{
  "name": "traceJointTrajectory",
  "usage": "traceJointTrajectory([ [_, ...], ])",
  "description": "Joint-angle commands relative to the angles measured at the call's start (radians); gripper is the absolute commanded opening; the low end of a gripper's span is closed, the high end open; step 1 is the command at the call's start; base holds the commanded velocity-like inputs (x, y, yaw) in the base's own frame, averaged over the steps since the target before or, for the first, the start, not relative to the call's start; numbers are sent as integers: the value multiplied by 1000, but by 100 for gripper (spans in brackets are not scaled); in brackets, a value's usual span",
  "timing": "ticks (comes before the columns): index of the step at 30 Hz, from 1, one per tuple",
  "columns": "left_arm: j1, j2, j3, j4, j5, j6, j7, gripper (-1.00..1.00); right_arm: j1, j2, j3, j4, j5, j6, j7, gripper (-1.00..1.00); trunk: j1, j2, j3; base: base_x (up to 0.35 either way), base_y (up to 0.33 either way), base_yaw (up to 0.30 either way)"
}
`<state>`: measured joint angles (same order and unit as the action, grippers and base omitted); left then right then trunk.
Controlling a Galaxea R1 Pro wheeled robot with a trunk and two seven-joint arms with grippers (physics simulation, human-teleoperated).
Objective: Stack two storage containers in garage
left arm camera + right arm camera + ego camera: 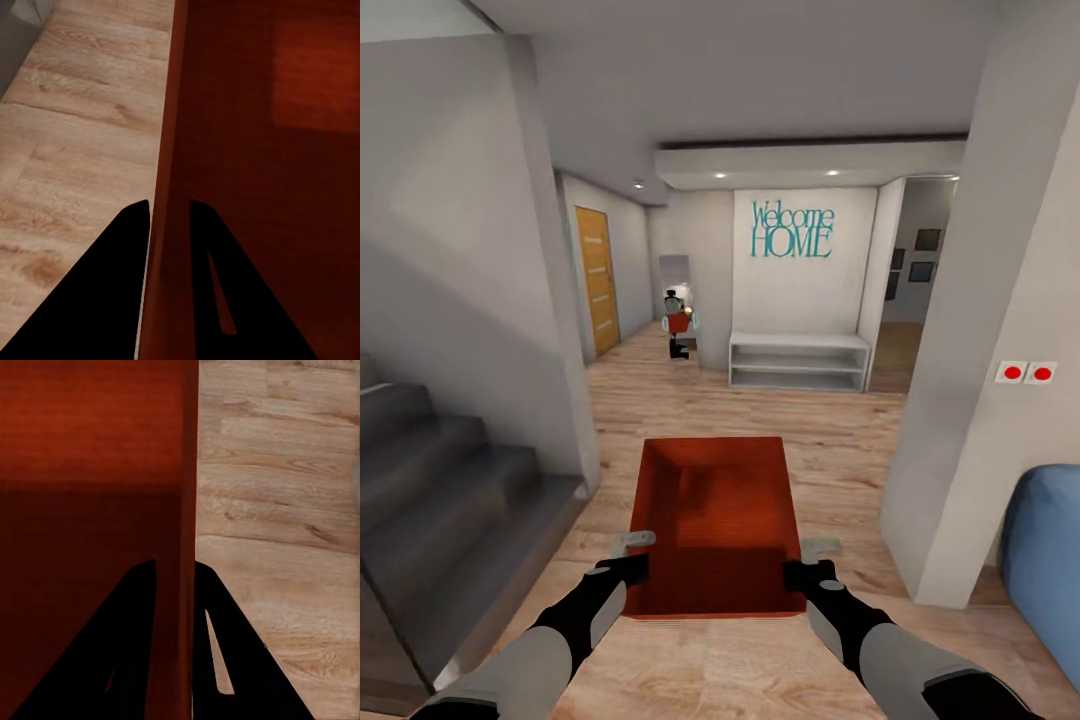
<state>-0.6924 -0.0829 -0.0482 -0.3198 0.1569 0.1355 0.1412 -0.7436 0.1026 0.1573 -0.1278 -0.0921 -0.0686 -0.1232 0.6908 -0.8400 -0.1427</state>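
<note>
One storage container (720, 525) in sight: red-orange plastic, rectangular, open-topped, plain smooth walls tapering slightly toward the base. It is carried low in front of the robot, above the wood floor (840, 440), long axis pointing ahead, held between both arms.

Left gripper (628, 560) clamps the container's left wall near the near corner. In the left wrist view the two black fingers (112, 285) sit one on each side of the thin wall (166, 150), pinched onto it. Right gripper (812, 562) does the same on the right wall; in the right wrist view its fingers (225, 652) straddle the rim edge (189, 472), closed on it. Both jaws gripping the container.

Floor: light wood planks, visible grain, matte. Walls pale grey and white, smooth.

Room: open hallway area. Dark grey stairs (450, 480) at left, behind a glassy panel. One orange-yellow wooden door (596, 280) on the left wall further on. Far wall carries teal lettering "Welcome HOME" (792, 230), with one low white shelf bench (798, 362) under it. A tall mirror (677, 310) beside it reflects the robot holding the red bin. Three recessed ceiling lights above. Two red round buttons on a white plate (1026, 373) on the right-hand pillar. Blue upholstered sofa edge (1045, 560) at far right. Several dark framed pictures (922, 255) in the room beyond, right of the bench
</note>
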Motion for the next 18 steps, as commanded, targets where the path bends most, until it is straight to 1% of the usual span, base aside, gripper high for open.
traceJointTrajectory([
  [1,-1,7,22,-38,-16,0,17,-100,0,-6,-8,4,-14,-5,-7,-100,1,-1,-2,323,0,0],
  [18,-1,9,22,-38,-16,-1,17,-100,0,-6,-8,4,-14,-4,-7,-100,1,-1,-2,323,0,0],
])
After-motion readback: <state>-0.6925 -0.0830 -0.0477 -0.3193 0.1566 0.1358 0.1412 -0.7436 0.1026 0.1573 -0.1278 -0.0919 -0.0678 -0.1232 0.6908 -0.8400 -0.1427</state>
